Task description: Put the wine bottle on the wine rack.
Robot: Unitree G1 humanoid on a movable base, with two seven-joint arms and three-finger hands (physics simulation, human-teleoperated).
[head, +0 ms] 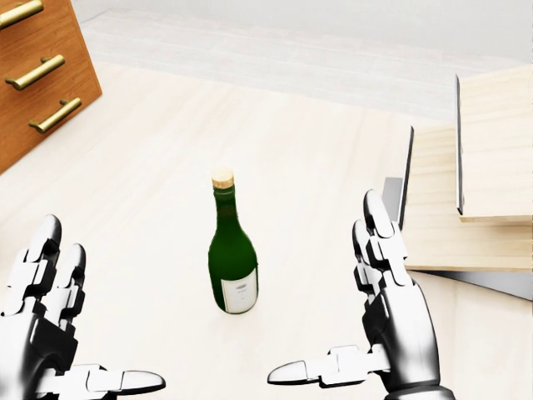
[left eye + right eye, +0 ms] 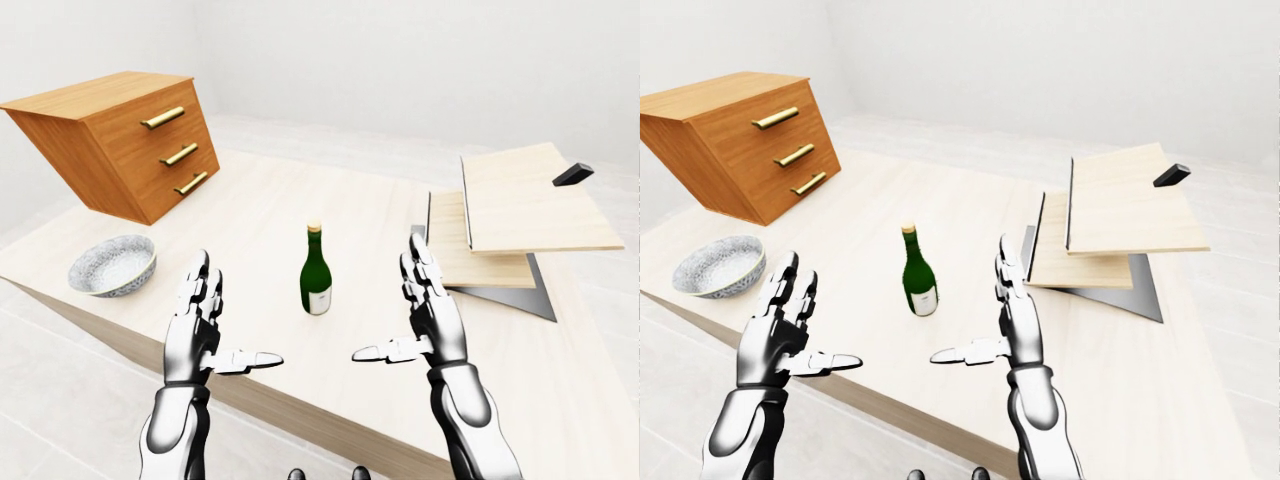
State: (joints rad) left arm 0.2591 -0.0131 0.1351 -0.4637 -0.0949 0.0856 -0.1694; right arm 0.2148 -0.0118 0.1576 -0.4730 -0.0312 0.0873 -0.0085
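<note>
Bottle [image 1: 232, 260] stands upright mid-table, away from every edge, untouched. Left hand [image 1: 46, 333] and right hand [image 1: 379, 312] flank it, fingers spread, holding nothing, probably lining up a grab. Rack [image 2: 510, 225] sits toward the right edge, I think.

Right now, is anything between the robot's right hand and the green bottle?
No. In the head view, only bare table lies between the open right hand and the upright bottle.
</note>
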